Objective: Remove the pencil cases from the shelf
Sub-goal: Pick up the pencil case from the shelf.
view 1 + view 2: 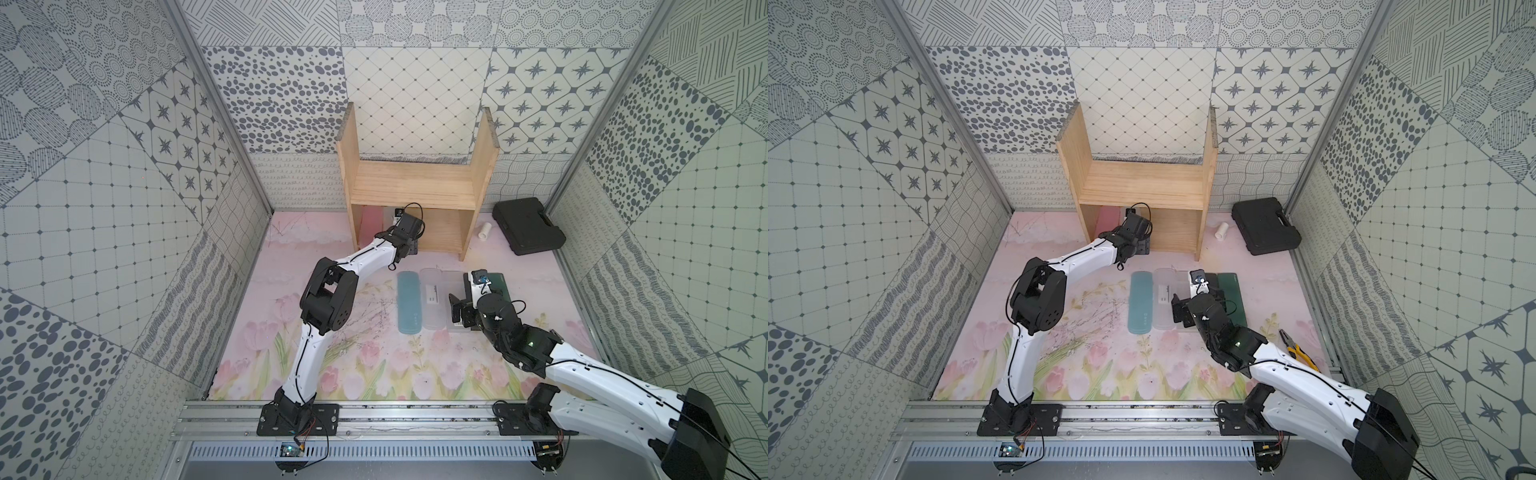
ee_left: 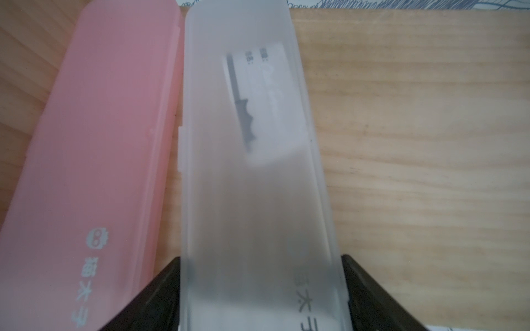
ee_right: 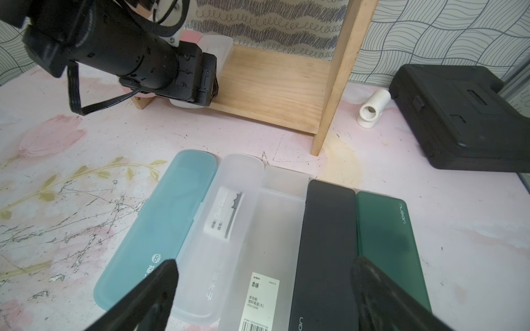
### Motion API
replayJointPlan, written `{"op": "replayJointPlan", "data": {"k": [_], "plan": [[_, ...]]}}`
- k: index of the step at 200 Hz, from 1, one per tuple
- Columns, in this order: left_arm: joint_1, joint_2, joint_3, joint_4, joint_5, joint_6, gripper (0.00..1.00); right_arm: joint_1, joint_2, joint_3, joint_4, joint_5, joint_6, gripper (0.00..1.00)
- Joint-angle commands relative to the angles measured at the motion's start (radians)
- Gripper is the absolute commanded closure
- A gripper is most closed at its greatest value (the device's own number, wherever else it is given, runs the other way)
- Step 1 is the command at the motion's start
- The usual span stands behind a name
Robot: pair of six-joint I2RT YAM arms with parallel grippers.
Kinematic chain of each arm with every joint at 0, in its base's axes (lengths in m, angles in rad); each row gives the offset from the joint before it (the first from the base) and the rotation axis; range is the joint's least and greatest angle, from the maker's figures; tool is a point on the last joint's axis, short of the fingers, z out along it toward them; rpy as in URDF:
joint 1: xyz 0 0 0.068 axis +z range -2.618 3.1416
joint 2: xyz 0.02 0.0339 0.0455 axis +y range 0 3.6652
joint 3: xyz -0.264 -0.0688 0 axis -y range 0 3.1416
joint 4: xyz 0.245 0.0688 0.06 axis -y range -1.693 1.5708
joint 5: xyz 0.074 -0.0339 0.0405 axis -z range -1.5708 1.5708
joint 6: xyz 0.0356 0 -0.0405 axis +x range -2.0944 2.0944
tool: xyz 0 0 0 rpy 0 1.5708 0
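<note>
Both top views take in the flowered table (image 1: 374, 365), with the shelf (image 1: 415, 183) standing at its far edge and a black moulded case (image 1: 528, 226) to the right of it. The upper board is bare. It also hides the back of the lower tier, where only the pink case (image 1: 371, 226) peeps out beside the left arm's wrist.

The left wrist view fills that gap. The pink case lies flat on the lower board, and the held frosted case (image 2: 252, 172) lies just beside it. The left gripper (image 2: 261, 263) has a finger against each long edge of that case, so it seems clamped on it, though the picture is soft.

The right wrist view shows five cases side by side on the table in front of the shelf:
- the light blue case (image 3: 160, 223)
- the round-ended frosted case (image 3: 212, 243)
- the square-ended frosted case (image 3: 272, 229)
- the black case (image 3: 324, 243), which the right arm mostly covers from above
- the dark green case (image 3: 387, 243)

The right gripper (image 3: 265, 266) hangs over this row with its fingers wide apart and nothing between them.

In a top view, yellow-handled pliers (image 1: 1296, 351) lie right of the row. A white pipe piece (image 3: 372, 110) sits between the shelf and the moulded case.
</note>
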Motion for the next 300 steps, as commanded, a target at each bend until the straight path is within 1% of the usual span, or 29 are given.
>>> {"op": "replayJointPlan", "data": {"k": [1, 28, 45, 68, 104, 148, 167, 216, 235, 300], "plan": [[0.009, 0.008, 0.013, -0.024, 0.012, 0.022, 0.2, -0.004, -0.015, -0.012, 0.04, 0.012, 0.003, 0.02], [0.009, 0.005, 0.008, -0.024, 0.021, 0.02, 0.27, -0.005, -0.018, -0.012, 0.04, 0.017, 0.002, 0.02], [0.011, 0.0, 0.0, -0.022, 0.021, 0.016, 0.29, -0.004, -0.019, -0.012, 0.04, 0.019, 0.002, 0.02], [0.009, -0.026, -0.036, 0.003, 0.02, 0.008, 0.29, -0.004, -0.018, -0.012, 0.041, 0.016, 0.001, 0.02], [0.004, -0.107, -0.126, 0.049, 0.023, 0.008, 0.3, -0.004, -0.019, -0.012, 0.04, 0.019, 0.001, 0.02], [-0.043, -0.223, -0.242, 0.092, 0.015, 0.037, 0.3, -0.005, -0.018, -0.012, 0.041, 0.025, 0.002, 0.02], [-0.074, -0.281, -0.315, 0.118, 0.002, 0.038, 0.3, -0.004, -0.016, -0.012, 0.04, 0.03, -0.001, 0.02], [-0.165, -0.454, -0.529, 0.145, -0.036, -0.009, 0.3, -0.005, -0.02, -0.012, 0.04, 0.052, -0.001, 0.02], [-0.202, -0.532, -0.627, 0.152, -0.044, -0.046, 0.3, -0.005, -0.021, -0.012, 0.04, 0.063, -0.001, 0.02], [-0.332, -0.796, -0.925, 0.118, -0.152, -0.181, 0.3, -0.005, -0.026, -0.012, 0.041, 0.084, -0.003, 0.02]]}}
